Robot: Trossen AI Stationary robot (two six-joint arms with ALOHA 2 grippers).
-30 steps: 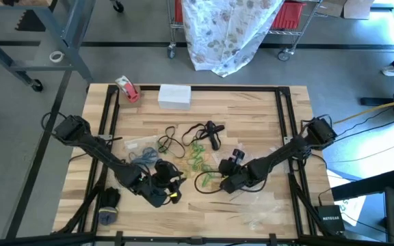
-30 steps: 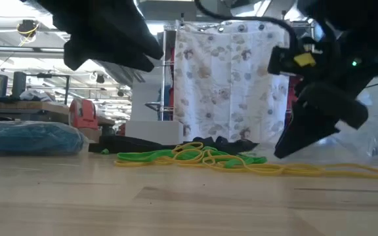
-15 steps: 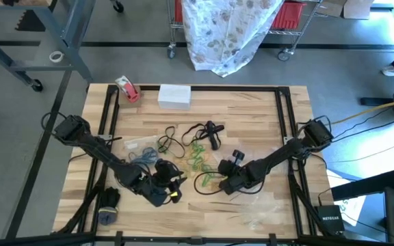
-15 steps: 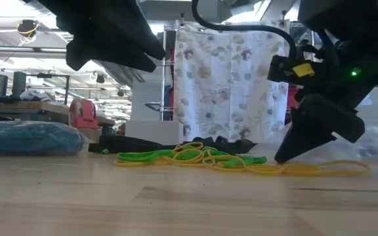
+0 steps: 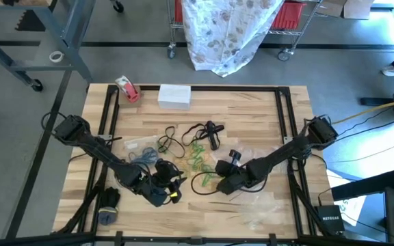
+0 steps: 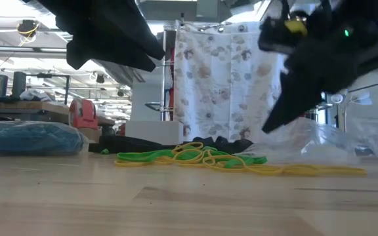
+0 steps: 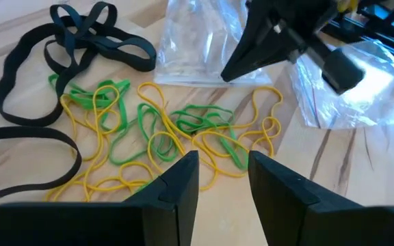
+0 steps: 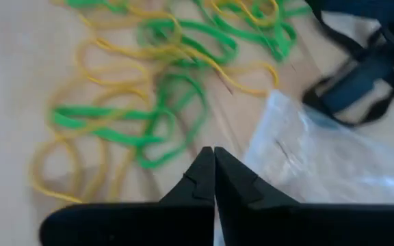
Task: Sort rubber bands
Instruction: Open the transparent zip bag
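Right gripper (image 8: 214,160): fingers pressed together, empty, above rubber bands (image 8: 156,82), mid-table.
Left gripper (image 7: 223,181): fingers apart, empty.

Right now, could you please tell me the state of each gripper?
Left gripper: open, holding nothing, poised over the rubber bands.
Right gripper: shut, fingertips together, nothing visibly held, raised off the table beside a clear plastic bag.
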